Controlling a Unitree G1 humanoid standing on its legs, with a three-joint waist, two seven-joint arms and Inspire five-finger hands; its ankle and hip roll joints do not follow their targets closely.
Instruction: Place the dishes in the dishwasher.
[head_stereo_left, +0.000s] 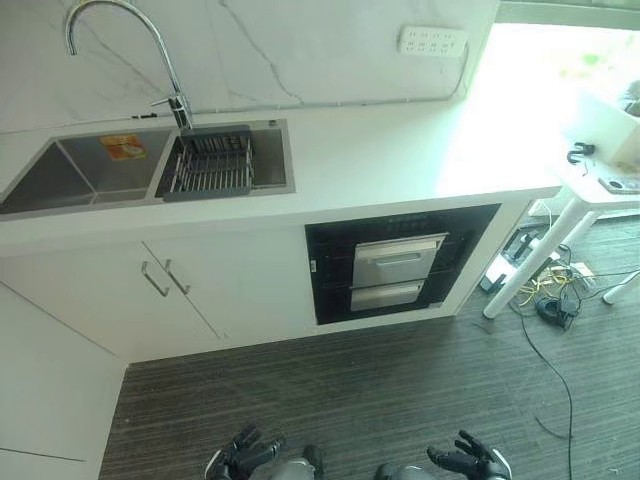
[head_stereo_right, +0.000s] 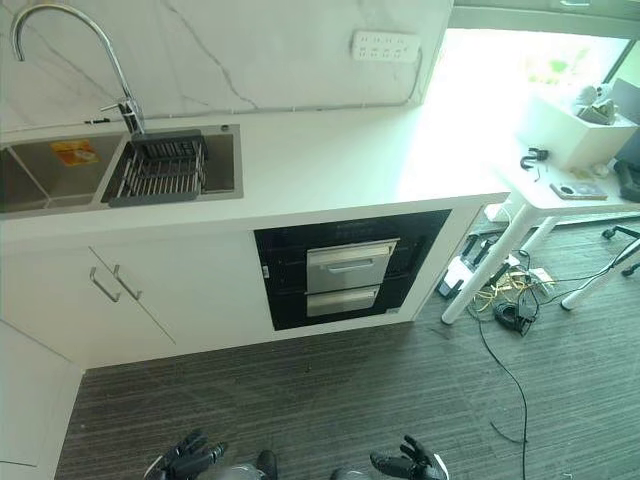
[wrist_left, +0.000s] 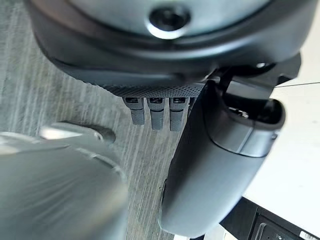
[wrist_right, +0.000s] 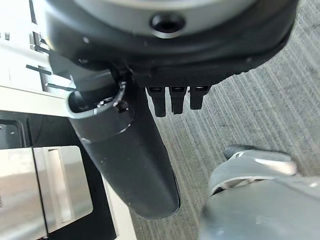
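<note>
Hands hang low over the floor, left hand (head_stereo_left: 245, 455) and right hand (head_stereo_left: 468, 460) loosely spread, empty.

Bare floor (head_stereo_left: 380, 390) lies open before the shut dishwasher (head_stereo_left: 398, 262), with a white table (head_stereo_left: 590, 195) standing beside it.

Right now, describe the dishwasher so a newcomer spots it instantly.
Start at the white counter with the steel sink. Below its right half sits the dishwasher, a black panel in the cabinet front. Unlike the white cupboard doors beside it, it carries two stacked silver drawers.
</note>
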